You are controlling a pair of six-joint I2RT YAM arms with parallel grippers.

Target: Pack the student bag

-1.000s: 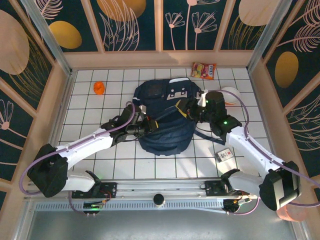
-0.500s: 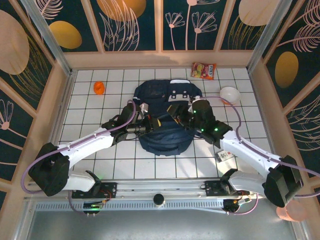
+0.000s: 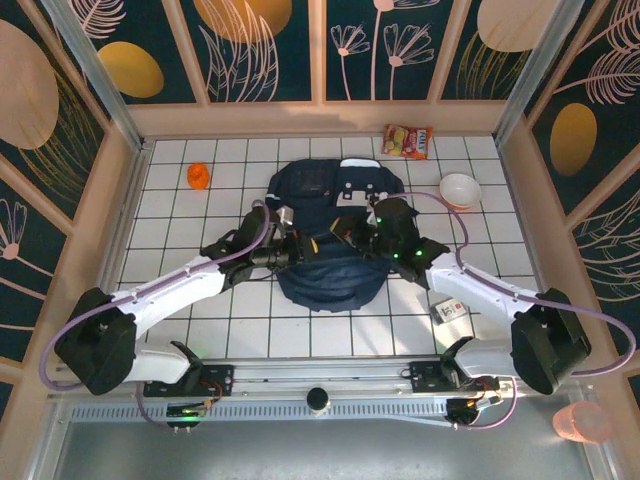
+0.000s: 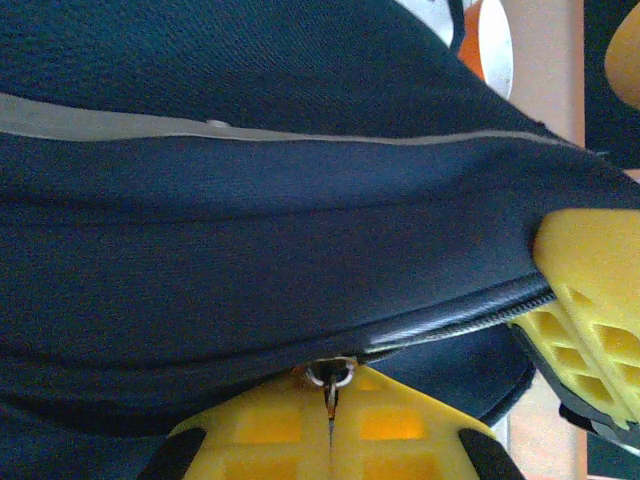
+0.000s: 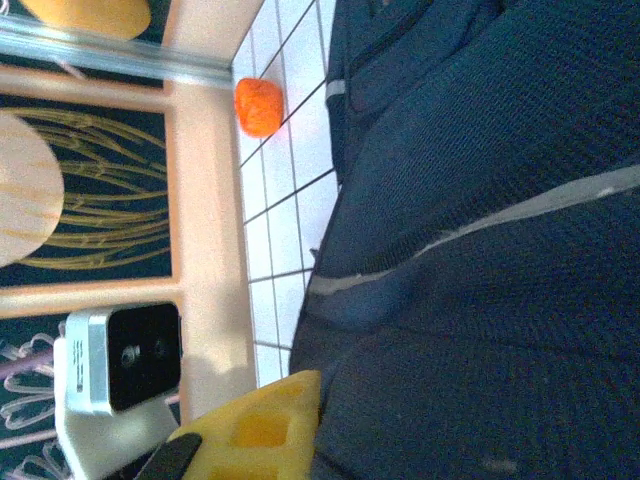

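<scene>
L gripper (image 4: 330, 430) is pinched shut on the zip pull (image 4: 331, 376) of the student bag (image 3: 330, 195), which lies mid-table on the white grid table (image 3: 180, 215). Wood walls (image 3: 320, 118) w/ dark leaf-print panels ring it; orange item (image 3: 198, 176) back-left, snack packet (image 3: 408, 141) and white bowl (image 3: 460, 190) back-right. R gripper (image 3: 348, 226) is clamped on bag fabric at the zip edge just beside L, both arms reaching inward, elbows out, wrists over bag's near half.

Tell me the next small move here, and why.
Probably draw the left gripper slowly along the zipper, away from the right gripper: the left pinches the zipper pull, and the right is shut on the student bag nearby.
</scene>
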